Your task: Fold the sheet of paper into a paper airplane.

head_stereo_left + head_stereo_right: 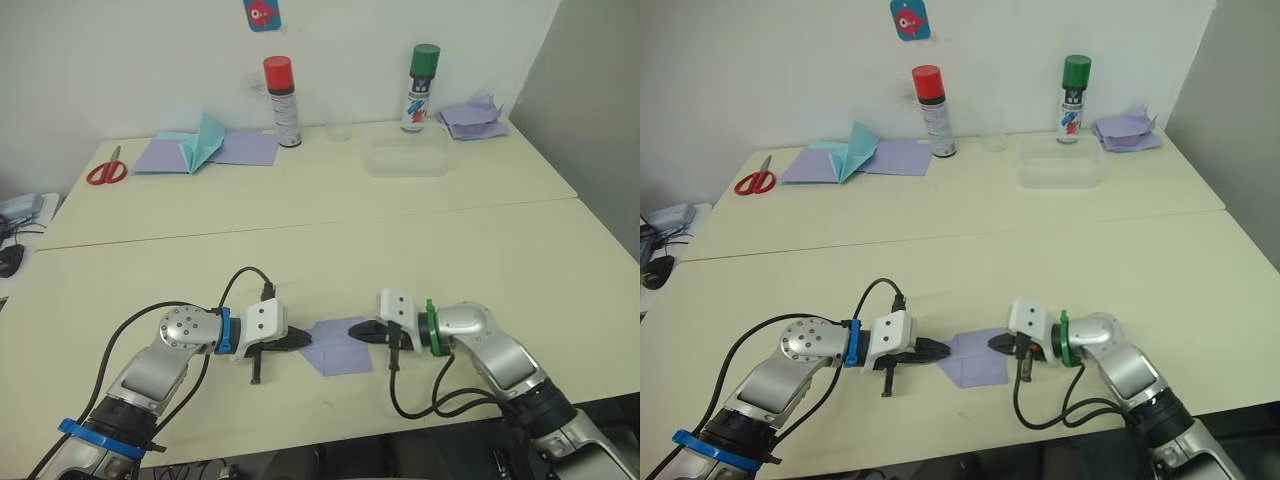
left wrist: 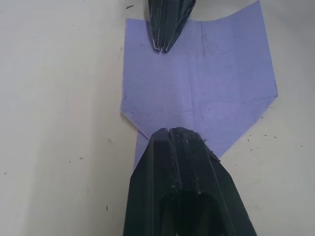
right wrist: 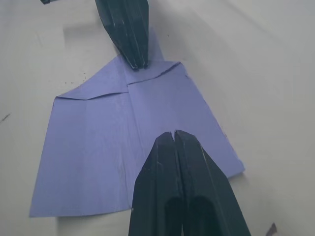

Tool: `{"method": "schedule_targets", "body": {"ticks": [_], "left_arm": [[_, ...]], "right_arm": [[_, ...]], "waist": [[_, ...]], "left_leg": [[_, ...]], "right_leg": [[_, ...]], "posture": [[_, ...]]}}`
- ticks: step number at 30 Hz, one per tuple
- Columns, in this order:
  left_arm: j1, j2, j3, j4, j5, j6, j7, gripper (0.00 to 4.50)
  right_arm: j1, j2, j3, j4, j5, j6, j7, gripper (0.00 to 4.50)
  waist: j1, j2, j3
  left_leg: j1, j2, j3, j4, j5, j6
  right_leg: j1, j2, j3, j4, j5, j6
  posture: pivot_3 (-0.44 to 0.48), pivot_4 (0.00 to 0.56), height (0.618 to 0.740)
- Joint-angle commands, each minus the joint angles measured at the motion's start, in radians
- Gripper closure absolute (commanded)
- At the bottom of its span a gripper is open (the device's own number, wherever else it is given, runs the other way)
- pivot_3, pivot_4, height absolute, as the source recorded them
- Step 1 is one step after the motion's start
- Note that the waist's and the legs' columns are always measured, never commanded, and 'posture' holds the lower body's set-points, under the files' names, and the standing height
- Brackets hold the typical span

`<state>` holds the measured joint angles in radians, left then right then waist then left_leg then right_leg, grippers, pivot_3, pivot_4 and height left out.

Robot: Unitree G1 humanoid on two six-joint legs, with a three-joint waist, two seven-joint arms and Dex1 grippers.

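Note:
The sheet of paper [image 1: 338, 350] lies flat on the cream table near its front edge. It is pale lavender, with two corners folded in to a point on its left end. My left gripper [image 1: 308, 342] is shut, its tip resting on that pointed end [image 2: 170, 130]. From the opposite side my right gripper [image 1: 358, 333] is shut too, its tip on the sheet's straight right end [image 3: 174, 132]. The two tips face each other across the paper. Nothing is held between either pair of fingers. The paper airplane is not made yet.
Along the back of the table are red-handled scissors [image 1: 106, 170], a teal pointed paper shape [image 1: 205, 140] on flat lavender sheets [image 1: 245, 148], a red-capped can [image 1: 283, 100], a green-capped can [image 1: 420, 85], a clear plastic box [image 1: 405, 160] and a heap of lavender sheets [image 1: 475, 118].

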<state>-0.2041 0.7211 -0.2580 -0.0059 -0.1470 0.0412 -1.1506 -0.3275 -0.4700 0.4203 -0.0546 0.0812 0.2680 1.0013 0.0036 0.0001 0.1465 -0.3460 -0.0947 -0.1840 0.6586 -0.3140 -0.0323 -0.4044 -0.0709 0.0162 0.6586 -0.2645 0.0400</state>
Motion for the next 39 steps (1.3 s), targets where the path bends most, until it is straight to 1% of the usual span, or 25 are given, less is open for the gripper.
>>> {"method": "schedule_targets", "body": {"ticks": [1,6,11,18,24,29,31,34,39], "left_arm": [[0.015,0.006,-0.011,0.015,0.019,0.044,-0.002,4.5],[-0.019,-0.033,0.004,-0.088,-0.058,0.142,0.003,4.5],[0.0,-0.038,-0.009,-0.119,-0.051,0.159,-0.006,4.5],[0.035,0.009,-0.015,-0.043,0.018,0.119,0.006,4.5],[0.027,0.057,0.02,0.08,0.011,0.108,-0.004,4.5],[0.052,0.128,0.033,0.119,0.018,0.039,-0.038,4.5],[0.053,0.138,0.048,0.134,0.007,0.031,-0.041,4.5],[0.05,0.149,0.081,0.123,-0.017,0.04,-0.053,4.5],[0.036,0.137,0.153,0.04,-0.111,0.117,-0.061,4.5]], "right_arm": [[0.016,-0.015,0.034,0.009,-0.025,-0.013,0.022,4.47],[0.018,-0.004,0.041,0.038,-0.028,-0.027,0.017,4.47],[0.01,0.002,0.042,0.055,-0.031,-0.038,0.021,4.47],[-0.002,0.0,0.044,0.073,-0.039,-0.048,0.026,4.47],[-0.004,-0.004,0.049,0.077,-0.04,-0.049,0.031,4.47],[-0.006,-0.005,0.056,0.08,-0.04,-0.05,0.032,4.47],[-0.008,-0.004,0.057,0.082,-0.04,-0.049,0.033,4.47],[-0.012,-0.004,0.058,0.089,-0.042,-0.052,0.035,4.47],[-0.014,-0.005,0.057,0.094,-0.042,-0.059,0.037,4.47]], "waist": [[0.0,0.0,0.0],[0.0,0.0,0.0],[-0.006,-0.002,0.001],[-0.007,-0.002,0.001],[-0.008,-0.002,0.0],[-0.013,0.0,-0.001],[-0.013,0.002,-0.003],[-0.013,0.001,-0.003],[-0.013,0.001,-0.003]], "left_leg": [[0.0,0.0,0.0,0.0,0.0,0.0],[0.0,0.0,0.0,0.0,0.0,0.0],[0.0,0.001,0.0,0.0,0.001,-0.003],[0.0,0.001,0.0,0.0,0.001,-0.003],[0.001,0.001,0.0,0.0,0.0,0.0],[0.003,0.003,0.0,-0.003,0.0,0.0],[0.004,0.002,0.0,-0.004,0.0,0.0],[0.005,0.002,0.001,-0.007,0.0,0.0],[0.007,0.003,0.001,-0.012,0.0,-0.001]], "right_leg": [[0.0,0.0,0.0,0.0,0.0,0.0],[0.0,0.0,0.0,0.0,0.0,0.0],[0.0,0.0,0.0,0.0,0.0,0.0],[-0.001,0.0,0.0,0.0,0.0,0.0],[0.0,0.0,0.0,0.0,0.0,0.0],[0.0,0.001,0.0,0.001,0.0,0.0],[0.0,0.001,0.001,0.001,0.0,0.0],[0.0,0.001,0.001,0.0,0.0,0.0],[0.0,0.001,0.001,0.0,0.0,0.0]], "posture": [[0.0,0.15,0.74],[0.0,0.15,0.74],[0.0,0.15,0.74],[0.0,0.15,0.74],[0.0,0.15,0.74],[0.0,0.15,0.74],[0.0,0.15,0.74],[0.0,0.15,0.74],[0.0,0.15,0.74]]}}
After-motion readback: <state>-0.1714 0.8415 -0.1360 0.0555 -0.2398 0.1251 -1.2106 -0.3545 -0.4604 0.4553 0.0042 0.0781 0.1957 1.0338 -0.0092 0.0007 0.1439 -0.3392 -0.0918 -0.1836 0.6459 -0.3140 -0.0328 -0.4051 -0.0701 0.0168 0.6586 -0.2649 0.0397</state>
